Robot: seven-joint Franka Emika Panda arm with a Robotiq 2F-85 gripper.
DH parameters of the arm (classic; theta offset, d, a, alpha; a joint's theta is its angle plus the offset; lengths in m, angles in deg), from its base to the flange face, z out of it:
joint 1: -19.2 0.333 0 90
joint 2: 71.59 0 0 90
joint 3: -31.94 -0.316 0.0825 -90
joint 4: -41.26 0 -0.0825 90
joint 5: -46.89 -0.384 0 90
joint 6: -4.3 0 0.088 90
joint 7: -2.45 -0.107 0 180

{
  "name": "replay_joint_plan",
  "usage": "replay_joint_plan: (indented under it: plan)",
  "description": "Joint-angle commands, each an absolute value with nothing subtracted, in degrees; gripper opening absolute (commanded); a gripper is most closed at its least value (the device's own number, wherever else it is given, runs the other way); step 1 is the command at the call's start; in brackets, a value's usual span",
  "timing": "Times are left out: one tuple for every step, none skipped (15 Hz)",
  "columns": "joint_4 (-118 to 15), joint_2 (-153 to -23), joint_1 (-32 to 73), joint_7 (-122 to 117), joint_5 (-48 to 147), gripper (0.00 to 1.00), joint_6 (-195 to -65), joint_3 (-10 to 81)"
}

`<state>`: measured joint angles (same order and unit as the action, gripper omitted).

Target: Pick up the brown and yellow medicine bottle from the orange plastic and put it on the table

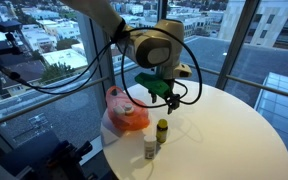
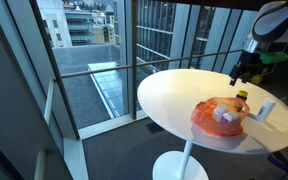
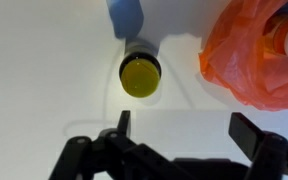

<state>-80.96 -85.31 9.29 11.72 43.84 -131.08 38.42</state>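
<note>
Your arm comes down from the upper edge in an exterior view, bends at the wrist and holds the hand (image 1: 167, 97) above the round white bench (image 1: 224, 130), clear of everything on it. In the wrist view the hand (image 3: 187, 128) points straight down. Its two dark fingers (image 3: 124, 125) stand wide apart with only bare bench between them, so it grips nothing.

The brown and yellow medicine bottle (image 3: 140, 76) stands upright on the bench, just ahead of your fingertips. It is close beside the orange plastic (image 3: 254, 55), not on it. Both exterior views agree: the bottle (image 1: 163, 130) sits at the edge of the crumpled plastic (image 1: 124, 112), with a small white bottle (image 1: 150, 148) near it.

From the wrist you see mostly the bottle's yellow cap; a dark rim of the body shows around its far side. A pale bluish shape (image 3: 126, 14) is cut off by the top edge and cannot be identified there. The plastic runs out of frame on the right. In an exterior view your hand (image 2: 242, 72) is small and dark, and its opening is hard to read.
</note>
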Motion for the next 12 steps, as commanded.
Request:
replay_joint_plan:
  plan:
    - [-83.25, -78.88, 10.89, 11.76, 44.12, 1.00, -126.64, 37.35]
    - [-83.26, -77.64, 11.47, 11.68, 44.00, 1.00, -124.69, 37.12]
    - [-83.43, -76.18, 12.02, 11.56, 43.85, 1.00, -122.24, 36.83]
    - [-83.41, -74.98, 12.55, 11.19, 44.00, 1.00, -120.15, 36.64]
    - [-83.56, -73.44, 13.11, 10.67, 44.14, 1.00, -117.43, 36.44]
    - [-83.58, -72.28, 13.57, 10.31, 44.31, 1.00, -115.43, 36.23]
    - [-83.56, -71.00, 14.00, 9.96, 44.24, 1.00, -112.94, 36.02]
    - [-83.81, -69.68, 14.42, 9.83, 44.27, 1.00, -111.17, 35.84]
    - [-83.95, -68.41, 14.83, 9.56, 44.40, 1.00, -109.48, 35.62]
    - [-84.17, -67.03, 15.21, 9.00, 44.53, 1.00, -107.77, 35.37]
    - [-84.32, -65.75, 15.58, 8.61, 44.57, 1.00, -106.07, 35.19]
    - [-84.47, -64.49, 15.90, 8.28, 44.57, 1.00, -104.55, 34.98]
